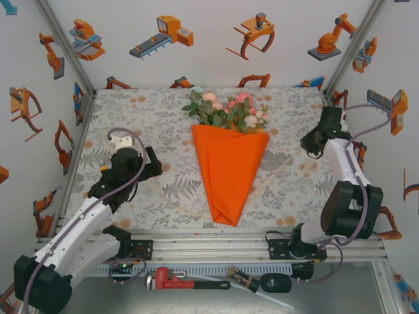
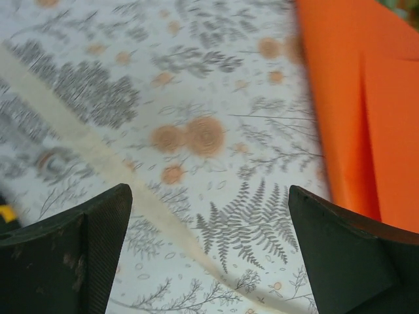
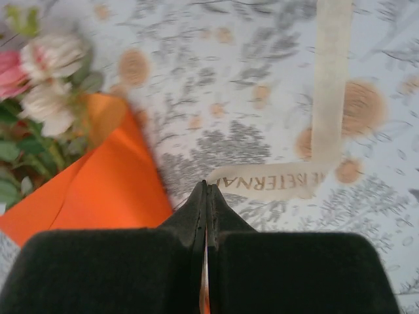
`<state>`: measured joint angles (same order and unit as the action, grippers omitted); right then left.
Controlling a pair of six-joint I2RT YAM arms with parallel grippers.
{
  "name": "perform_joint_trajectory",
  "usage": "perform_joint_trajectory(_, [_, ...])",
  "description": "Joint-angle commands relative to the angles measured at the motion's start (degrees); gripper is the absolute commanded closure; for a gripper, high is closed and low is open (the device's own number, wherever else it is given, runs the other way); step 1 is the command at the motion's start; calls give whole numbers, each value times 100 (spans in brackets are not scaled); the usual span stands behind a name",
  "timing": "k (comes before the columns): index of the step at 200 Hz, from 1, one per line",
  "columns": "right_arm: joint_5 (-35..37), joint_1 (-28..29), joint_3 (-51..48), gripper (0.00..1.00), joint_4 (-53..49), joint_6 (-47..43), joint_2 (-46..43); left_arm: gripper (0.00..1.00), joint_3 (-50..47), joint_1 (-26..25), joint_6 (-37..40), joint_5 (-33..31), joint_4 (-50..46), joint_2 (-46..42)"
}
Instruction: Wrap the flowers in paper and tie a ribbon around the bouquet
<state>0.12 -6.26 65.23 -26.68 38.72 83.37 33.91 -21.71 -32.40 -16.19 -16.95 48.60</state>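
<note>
The bouquet lies mid-table: an orange paper (image 1: 229,170) cone with its point toward me, and the flowers (image 1: 229,110) of pink and cream blooms and green leaves at its far end. My left gripper (image 1: 156,167) stands open left of the cone. The cream ribbon (image 2: 98,160) runs diagonally across the cloth between its fingers (image 2: 78,255) toward the paper (image 2: 366,118). At the right, my right gripper (image 3: 208,186) is shut with the ribbon (image 3: 281,180) end meeting its tips. From there the strip folds back and runs away across the cloth. The flowers (image 3: 49,72) and paper (image 3: 105,190) show at left.
White walls with orange robot stickers close in the floral tablecloth (image 1: 131,111) on three sides. An aluminium rail (image 1: 216,245) carries the arm bases at the near edge. Below it lie a red pipe wrench (image 1: 173,280) and small tools.
</note>
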Motion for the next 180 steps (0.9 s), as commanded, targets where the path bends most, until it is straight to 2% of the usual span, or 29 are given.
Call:
perform_joint_trajectory(1, [48, 394, 290, 100, 68, -531, 147, 5, 135, 531, -724, 325, -647, 51])
perform_joint_trajectory(22, [-435, 739, 151, 100, 536, -592, 170, 5, 107, 1004, -816, 450, -863, 54])
perform_joint_trajectory(40, [-376, 855, -119, 100, 654, -444, 233, 5, 148, 1292, -858, 416, -1057, 105])
perform_joint_trajectory(54, [-210, 855, -286, 92, 543, -342, 307, 5, 186, 1448, -843, 353, -1109, 182])
perform_joint_trajectory(76, [94, 855, -551, 87, 513, -413, 241, 9, 198, 1637, -777, 207, -1045, 412])
perform_joint_trajectory(98, [239, 856, -757, 69, 602, -504, 47, 23, 173, 1814, -781, 411, -695, 780])
perform_joint_trajectory(110, [307, 855, -795, 59, 564, -536, -44, 29, 147, 1822, -916, 635, -406, 996])
perform_joint_trajectory(136, [637, 846, -900, 50, 447, -520, -318, 39, 132, 1753, -1394, 994, 11, 1557])
perform_joint_trajectory(162, [1126, 717, -1058, 42, 400, -376, -548, 44, 352, 1456, -1556, 723, -103, 2172])
perform_joint_trajectory(180, [1174, 506, -1120, 41, 437, -207, -620, 46, 520, 1277, -1699, 449, -350, 2557])
